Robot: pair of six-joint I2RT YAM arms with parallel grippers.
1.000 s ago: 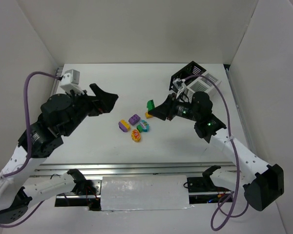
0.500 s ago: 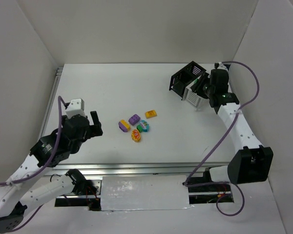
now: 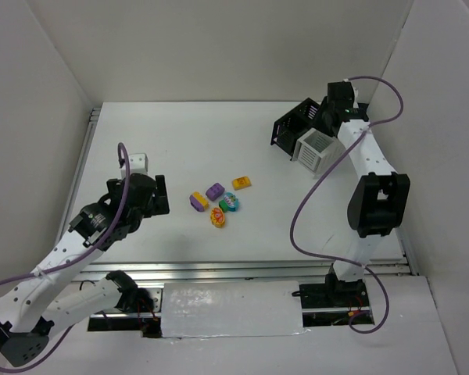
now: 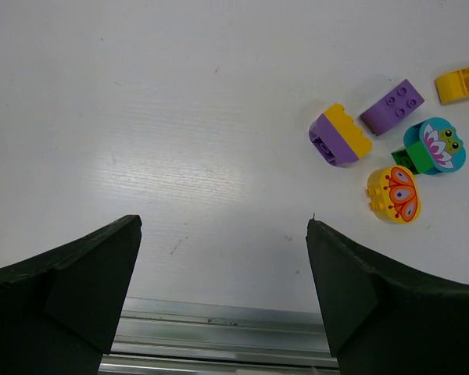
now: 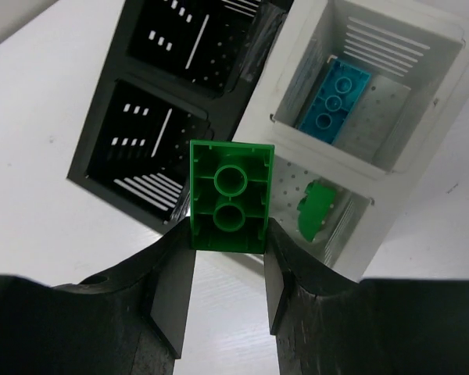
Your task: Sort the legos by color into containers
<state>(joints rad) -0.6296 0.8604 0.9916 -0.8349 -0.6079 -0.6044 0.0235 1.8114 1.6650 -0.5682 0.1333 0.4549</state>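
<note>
White walled table; left tool gapes, right tool grips green brick.

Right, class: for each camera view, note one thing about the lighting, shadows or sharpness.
Top view: soft, even light, only faint shadows on the table. Left wrist view: the loose bricks are sharp, the left gripper's fingers featureless dark shapes. Right wrist view: the green brick is crisp, the white bin bright yet readable, the right gripper's fingers underexposed.
</note>
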